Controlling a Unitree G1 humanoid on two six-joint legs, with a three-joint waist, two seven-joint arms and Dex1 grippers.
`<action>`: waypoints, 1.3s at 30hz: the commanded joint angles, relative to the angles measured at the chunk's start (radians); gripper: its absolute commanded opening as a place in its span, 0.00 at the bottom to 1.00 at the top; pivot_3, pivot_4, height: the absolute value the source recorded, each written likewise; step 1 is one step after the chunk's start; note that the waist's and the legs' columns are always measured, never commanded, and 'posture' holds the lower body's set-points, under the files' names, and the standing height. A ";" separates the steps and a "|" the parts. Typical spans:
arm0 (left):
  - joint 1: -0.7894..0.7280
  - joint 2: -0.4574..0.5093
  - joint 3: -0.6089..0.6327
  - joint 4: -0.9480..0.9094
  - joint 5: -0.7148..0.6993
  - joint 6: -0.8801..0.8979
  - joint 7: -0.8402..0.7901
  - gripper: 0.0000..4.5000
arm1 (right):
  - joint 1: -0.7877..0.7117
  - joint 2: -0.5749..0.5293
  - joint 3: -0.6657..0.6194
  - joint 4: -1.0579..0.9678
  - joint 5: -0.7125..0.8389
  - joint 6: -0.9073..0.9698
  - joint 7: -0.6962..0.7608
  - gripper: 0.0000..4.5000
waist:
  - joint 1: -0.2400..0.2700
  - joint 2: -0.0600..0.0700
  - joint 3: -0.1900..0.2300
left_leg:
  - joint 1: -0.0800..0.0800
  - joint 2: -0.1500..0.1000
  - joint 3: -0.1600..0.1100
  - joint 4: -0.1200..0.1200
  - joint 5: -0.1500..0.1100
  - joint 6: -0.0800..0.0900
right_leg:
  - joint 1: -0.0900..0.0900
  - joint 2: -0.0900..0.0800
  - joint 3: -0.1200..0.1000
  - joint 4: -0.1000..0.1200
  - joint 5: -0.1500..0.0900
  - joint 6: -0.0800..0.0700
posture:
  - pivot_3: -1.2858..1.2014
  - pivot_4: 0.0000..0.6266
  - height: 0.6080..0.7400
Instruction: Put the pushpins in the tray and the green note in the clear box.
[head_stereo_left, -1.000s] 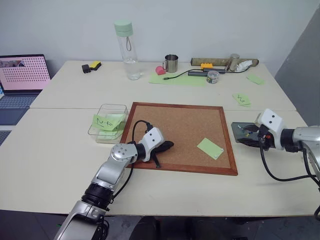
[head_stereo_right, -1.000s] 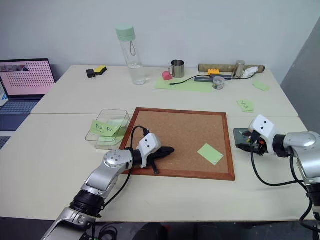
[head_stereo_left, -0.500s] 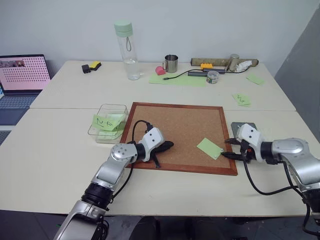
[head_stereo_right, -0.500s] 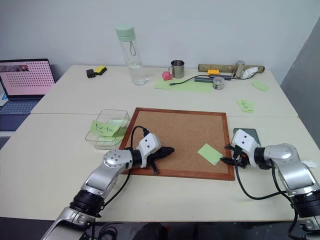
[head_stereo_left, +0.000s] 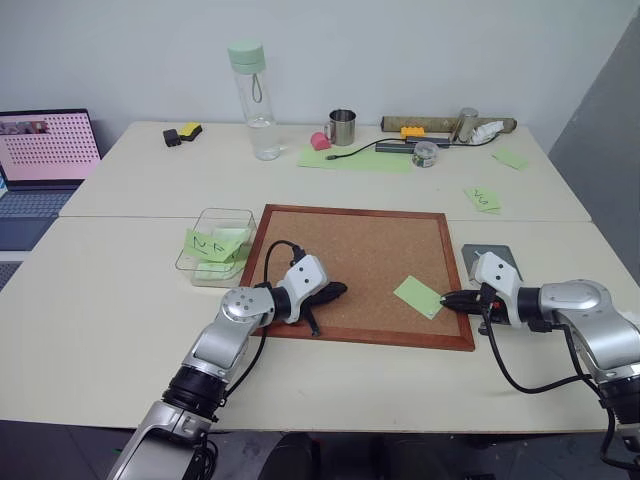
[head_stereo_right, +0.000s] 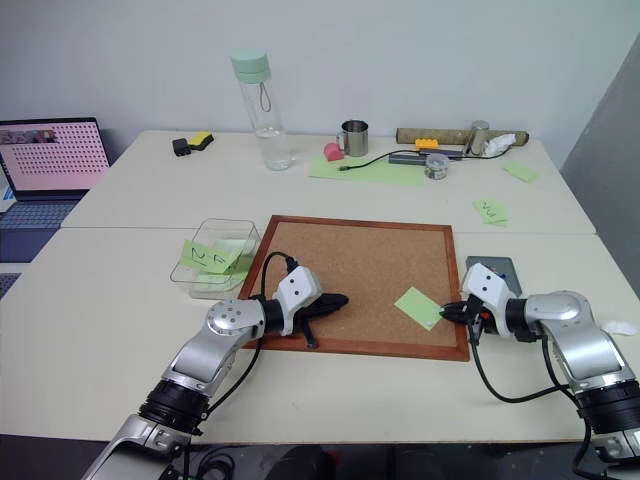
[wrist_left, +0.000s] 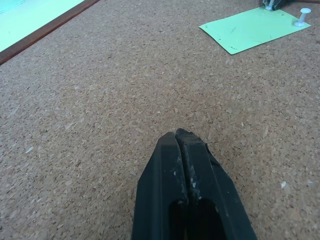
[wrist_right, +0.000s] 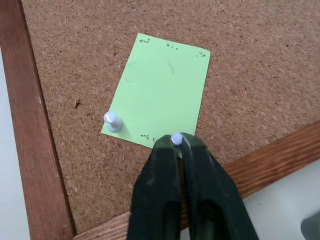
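Observation:
The plain green note (head_stereo_left: 419, 296) lies on the cork board's right side, held by two pale-headed pushpins at its near corners. My right gripper (wrist_right: 176, 140) is shut on one pushpin (wrist_right: 176, 138) at the note's edge; the other pushpin (wrist_right: 112, 121) stands free beside it. The dark grey tray (head_stereo_left: 497, 256) sits just right of the board, behind my right hand. The clear box (head_stereo_left: 216, 245) stands off the board's left edge with scribbled green notes in it. My left gripper (head_stereo_left: 335, 291) rests shut and empty on the cork at the board's near left.
The wood-framed cork board (head_stereo_left: 362, 225) fills the table's middle. At the back stand a tall water bottle (head_stereo_left: 254, 100), a metal mug (head_stereo_left: 342, 126), cables and small clutter. A laptop (head_stereo_left: 48, 148) is far left. A scribbled green note (head_stereo_left: 482, 198) lies back right.
My right gripper came left and down from over the tray to the note's near corner, then shut on a pushpin head. The left arm has stayed still.

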 joint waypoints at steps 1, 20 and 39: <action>0.026 0.014 -0.006 0.021 0.022 0.033 0.000 0.00 | 0.000 -0.010 -0.038 -0.011 0.030 -0.003 0.014 0.01 | 0.000 0.000 0.000 | 0.000 0.000 0.000 0.000 0.000 0.000 | 0.000 0.000 0.000 0.000 0.000 0.000 | 0.52 0.24 1.00; 0.024 0.010 -0.007 0.029 0.038 0.029 0.025 0.00 | -0.017 -0.024 -0.229 -0.030 0.196 0.193 -0.064 0.01 | 0.001 0.000 0.000 | 0.000 0.000 0.000 0.000 0.000 0.000 | 0.000 0.000 0.000 0.000 0.000 0.000 | 0.52 0.24 1.00; 0.029 0.010 -0.010 0.012 0.037 0.038 0.020 0.00 | -0.117 -0.045 -0.194 0.240 0.006 0.107 -0.220 0.40 | 0.000 0.000 0.000 | 0.000 0.000 0.001 0.000 0.000 0.000 | 0.000 0.000 0.001 0.000 0.000 0.000 | 0.52 0.24 1.00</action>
